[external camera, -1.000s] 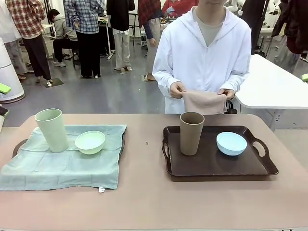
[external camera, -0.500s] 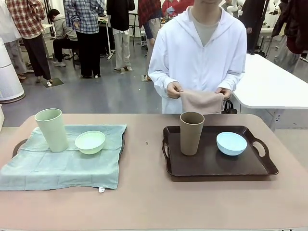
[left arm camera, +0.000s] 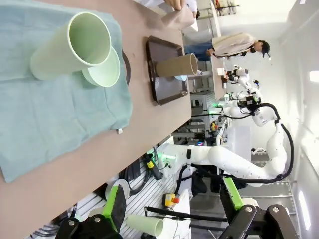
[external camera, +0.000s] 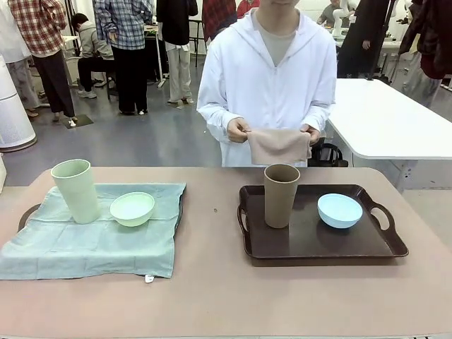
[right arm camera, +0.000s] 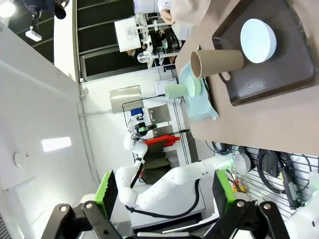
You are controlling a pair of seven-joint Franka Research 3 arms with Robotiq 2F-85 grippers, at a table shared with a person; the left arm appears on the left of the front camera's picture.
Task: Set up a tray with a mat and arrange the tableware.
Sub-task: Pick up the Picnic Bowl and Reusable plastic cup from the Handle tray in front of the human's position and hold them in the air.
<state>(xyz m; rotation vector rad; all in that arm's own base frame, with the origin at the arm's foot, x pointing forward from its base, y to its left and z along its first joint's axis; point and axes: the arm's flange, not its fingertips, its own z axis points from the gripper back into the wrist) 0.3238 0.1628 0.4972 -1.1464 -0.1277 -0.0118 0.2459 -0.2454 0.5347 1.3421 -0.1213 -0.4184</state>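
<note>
A dark brown tray at the table's right holds a brown tumbler and a light blue bowl. On the left, a pale green mat covers a second tray. A pale green tumbler and a mint bowl stand on that mat. Across the table a person holds a beige mat in both hands, above the far edge. My left gripper is open, high above the table near the green mat. My right gripper is open too, well away from the brown tray.
A small white tag lies at the green mat's front corner. Bare tabletop runs between the trays and along the front edge. Behind the person stand a white table and several people.
The person has stepped to the picture's left and lifted the beige mat slightly. The tableware and trays have not moved.
</note>
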